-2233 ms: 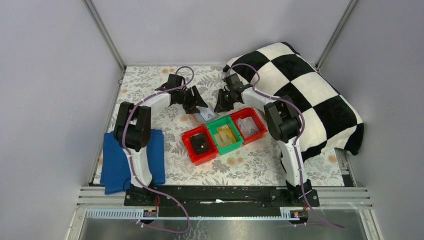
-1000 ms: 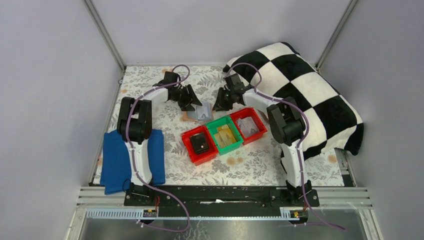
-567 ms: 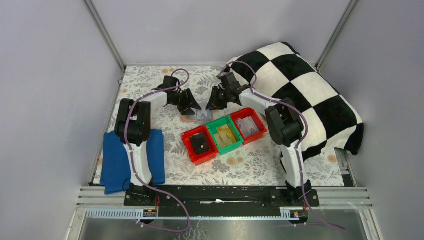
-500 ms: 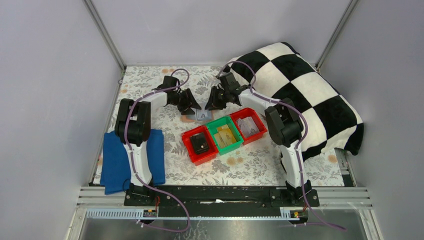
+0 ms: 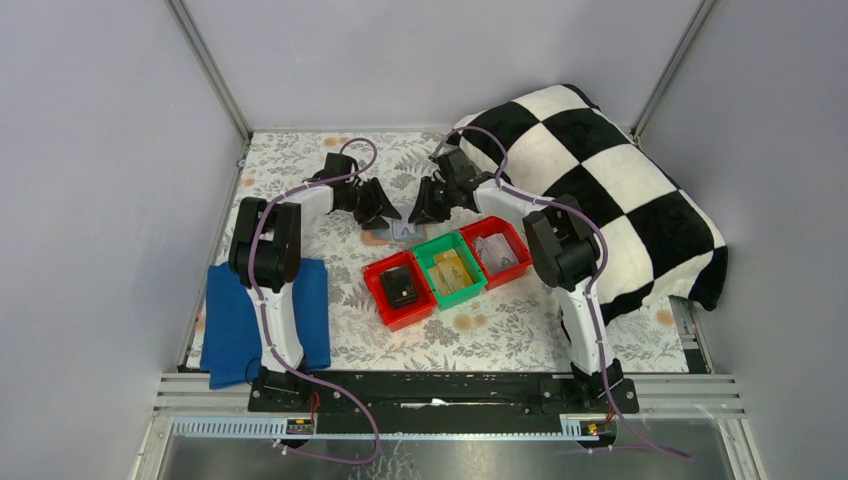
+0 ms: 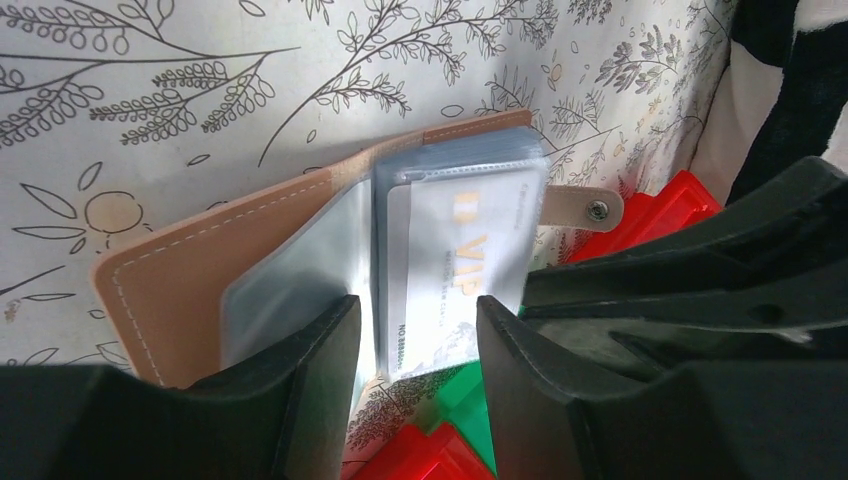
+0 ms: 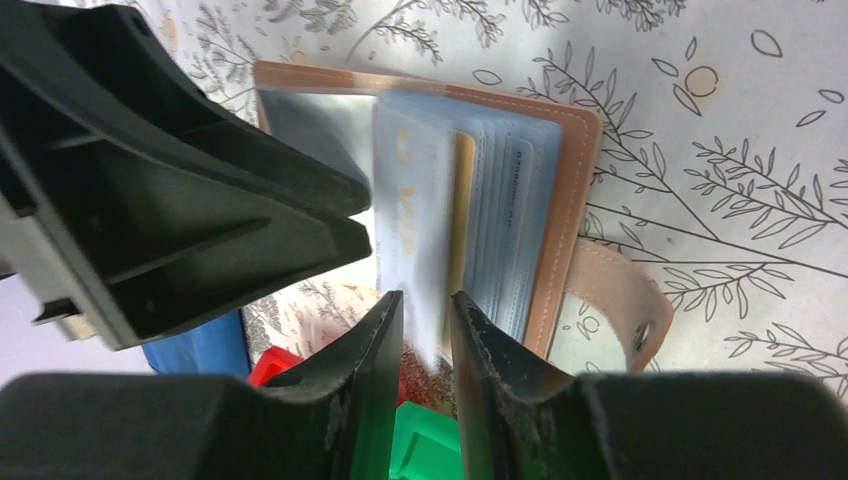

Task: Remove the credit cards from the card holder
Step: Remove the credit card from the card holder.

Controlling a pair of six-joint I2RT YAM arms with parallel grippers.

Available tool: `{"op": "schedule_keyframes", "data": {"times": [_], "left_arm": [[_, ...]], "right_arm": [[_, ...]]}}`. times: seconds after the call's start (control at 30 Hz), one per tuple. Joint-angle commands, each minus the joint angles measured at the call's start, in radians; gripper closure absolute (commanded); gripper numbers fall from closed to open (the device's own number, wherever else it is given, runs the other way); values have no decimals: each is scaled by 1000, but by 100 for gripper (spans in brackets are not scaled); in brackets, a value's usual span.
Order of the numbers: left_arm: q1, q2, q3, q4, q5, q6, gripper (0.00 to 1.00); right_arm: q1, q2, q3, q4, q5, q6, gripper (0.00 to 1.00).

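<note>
getting a first card free looks to be the step in hand: the holder (image 6: pixel 170 290) lies open, face up on the table (image 6: pixel 150 120), just beyond the green bin (image 5: pixel 452 272), with a gripper down at it from either side, and its cards (image 6: pixel 455 270) sit in clear sleeves. the left gripper (image 6: pixel 415 310) stands about half open and holds nothing, its fingers straddling the near end of the top vip card. the right gripper (image 7: pixel 422 300) shows only a narrow gap; a pale, blurred card edge runs into it, and whether it is pinched i cannot tell. the next move, as i judge it, calls for a firm pinch on that one card alone and a pull along its length while the left fingers pin the holder down, or the whole thing may lift. the opened holder's long axis runs roughly left to right across the table, its strap (image 6: pixel 585 208) pointing at a red bin (image 6: pixel 665 215); the cards' long axis lies crosswise to that, along the fold.
</note>
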Motion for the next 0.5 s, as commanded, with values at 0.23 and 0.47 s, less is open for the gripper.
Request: {"op": "schedule_keyframes", "data": {"times": [0.23, 0.47], "left_arm": [[10, -33, -12, 30, 15, 1, 51], [12, -34, -16, 34, 13, 1, 52]], "right_arm": [[5, 32, 48, 1, -30, 3, 71], [5, -58, -41, 64, 29, 10, 69]]}}
